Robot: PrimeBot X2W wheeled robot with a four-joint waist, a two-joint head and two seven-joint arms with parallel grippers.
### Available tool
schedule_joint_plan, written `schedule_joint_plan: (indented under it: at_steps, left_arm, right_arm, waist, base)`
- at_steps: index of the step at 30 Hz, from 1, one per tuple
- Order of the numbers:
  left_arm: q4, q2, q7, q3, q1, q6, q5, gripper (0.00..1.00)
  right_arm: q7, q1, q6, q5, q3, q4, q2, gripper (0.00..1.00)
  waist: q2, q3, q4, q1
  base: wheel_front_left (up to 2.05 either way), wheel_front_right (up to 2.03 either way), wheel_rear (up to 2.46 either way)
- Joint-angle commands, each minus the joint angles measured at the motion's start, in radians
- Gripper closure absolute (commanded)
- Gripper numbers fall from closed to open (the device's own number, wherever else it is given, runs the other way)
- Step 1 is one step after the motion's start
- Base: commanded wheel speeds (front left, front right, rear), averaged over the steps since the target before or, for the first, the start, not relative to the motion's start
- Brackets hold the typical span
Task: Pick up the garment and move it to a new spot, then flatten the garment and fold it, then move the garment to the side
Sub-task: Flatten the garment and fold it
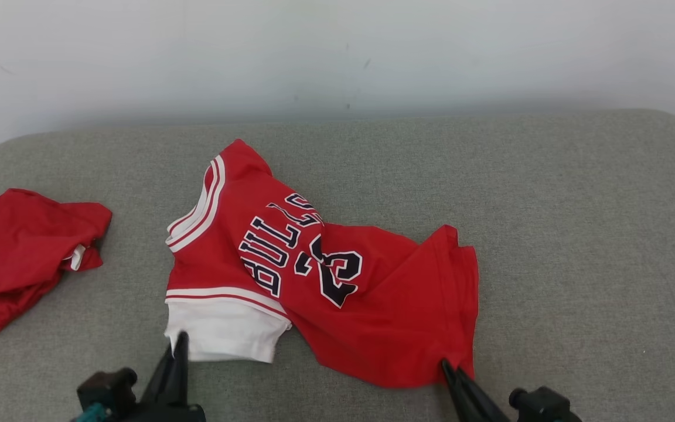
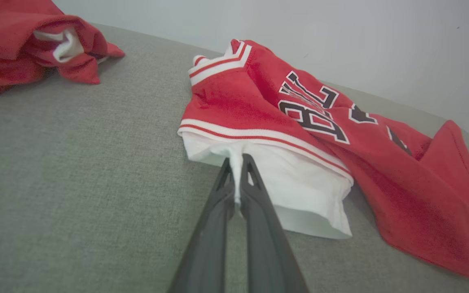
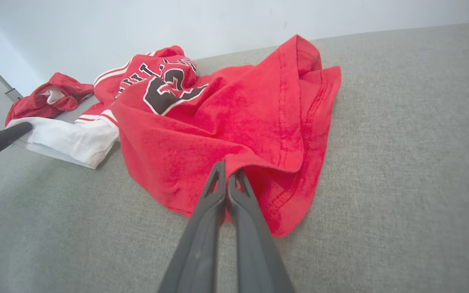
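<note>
The garment (image 1: pixel 326 275) is a red jersey with dark lettering, white-striped trim and a white sleeve, lying crumpled in the middle of the grey cushion. My left gripper (image 1: pixel 180 341) is shut on the white sleeve's near edge; in the left wrist view a pinch of white cloth sits between the left gripper (image 2: pixel 237 160) fingers. My right gripper (image 1: pixel 446 367) is shut on the red hem at the near right corner; the right wrist view shows the right gripper (image 3: pixel 227 170) closed on a fold of the garment (image 3: pixel 234 118).
A second red garment (image 1: pixel 15 252) lies bunched at the cushion's left edge. The grey cushion (image 1: pixel 578 234) stretches bare to the right, with a pale wall (image 1: pixel 337 53) behind it.
</note>
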Motion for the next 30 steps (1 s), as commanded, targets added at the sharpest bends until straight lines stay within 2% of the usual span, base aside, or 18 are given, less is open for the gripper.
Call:
schedule_joint_plan:
  at_steps: [1,4,8,16,25,30]
  left_arm:
    - [-0.030,0.008,-0.003,0.009,0.000,0.001,0.000,1.00]
    - [-0.111,0.024,-0.003,0.017,-0.043,0.001,-0.003,1.00]
    - [-0.181,0.079,-0.002,-0.026,-0.144,0.001,0.020,1.00]
    - [-0.255,0.199,0.131,-0.113,-0.547,0.001,-0.030,1.00]
    - [-0.166,0.248,0.275,-0.134,-1.075,0.001,-0.111,1.00]
    - [-0.040,0.222,0.321,-0.136,-1.375,0.001,-0.123,1.00]
  right_arm:
    - [-0.005,-0.019,0.001,0.000,0.002,-0.018,-0.012,1.00]
    - [-0.005,-0.055,0.001,0.012,-0.009,-0.072,-0.025,1.00]
    - [-0.005,-0.138,0.001,0.049,-0.025,-0.120,-0.049,1.00]
    - [0.019,-0.483,0.001,0.178,-0.062,-0.096,-0.113,1.00]
    - [0.112,-1.004,0.001,0.324,-0.070,-0.008,-0.165,1.00]
    - [0.167,-1.291,0.001,0.399,-0.101,0.101,-0.196,1.00]
  waist:
    - [0.0000,0.001,0.001,0.0000]
    - [0.0000,0.007,-0.002,0.0000]
    - [0.0000,0.025,-0.014,0.0000]
    - [0.0000,0.166,-0.043,0.0000]
    - [0.0000,0.392,-0.084,0.0000]
    - [0.0000,0.491,-0.093,0.0000]
  base:
    - [0.00,0.00,0.00]
    - [0.00,0.00,0.00]
    - [0.00,0.00,0.00]
    - [0.00,0.00,0.00]
    - [0.00,0.00,0.00]
    - [0.00,0.00,0.00]
